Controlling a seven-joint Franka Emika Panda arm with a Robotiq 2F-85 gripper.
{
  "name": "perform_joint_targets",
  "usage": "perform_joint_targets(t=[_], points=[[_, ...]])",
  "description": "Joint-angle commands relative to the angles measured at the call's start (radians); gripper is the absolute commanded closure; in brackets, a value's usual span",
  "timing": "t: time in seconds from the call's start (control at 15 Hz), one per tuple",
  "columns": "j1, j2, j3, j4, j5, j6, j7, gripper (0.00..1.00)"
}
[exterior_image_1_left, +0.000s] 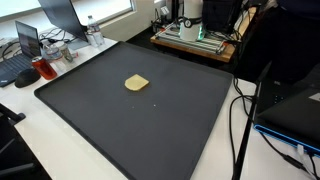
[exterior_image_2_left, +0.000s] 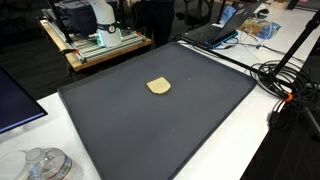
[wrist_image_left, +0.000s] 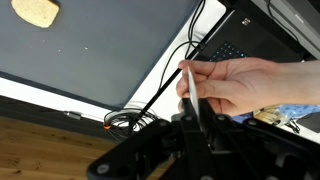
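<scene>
In the wrist view my gripper (wrist_image_left: 197, 108) reaches out past the edge of the black mat (wrist_image_left: 110, 50). Its two black fingers stand close together around a thin white stick (wrist_image_left: 187, 75). A person's hand (wrist_image_left: 235, 85) holds the upper part of that stick from the right. A flat tan piece (wrist_image_left: 35, 12) lies on the mat, far from the gripper; it also shows in both exterior views (exterior_image_1_left: 136, 83) (exterior_image_2_left: 158, 87). Neither exterior view shows the gripper.
Black cables (wrist_image_left: 130, 120) coil on the white table beside the mat's edge. A dark laptop (wrist_image_left: 240, 45) lies behind the hand. In both exterior views the arm's base on a wooden stand (exterior_image_1_left: 195, 25) (exterior_image_2_left: 95, 30) sits beyond the mat. Bottles (exterior_image_1_left: 93, 35) and cables (exterior_image_2_left: 285, 80) crowd the edges.
</scene>
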Motion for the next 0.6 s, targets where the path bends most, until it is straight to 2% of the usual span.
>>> perform_joint_targets(t=[0.0, 0.33, 0.53], points=[[-0.009, 0.013, 0.0, 0.014, -0.014, 0.003, -0.02, 1.0], [-0.022, 0.023, 0.008, 0.025, -0.027, -0.008, -0.008, 0.98], [-0.045, 0.08, 0.016, 0.058, -0.074, -0.006, -0.014, 0.99]])
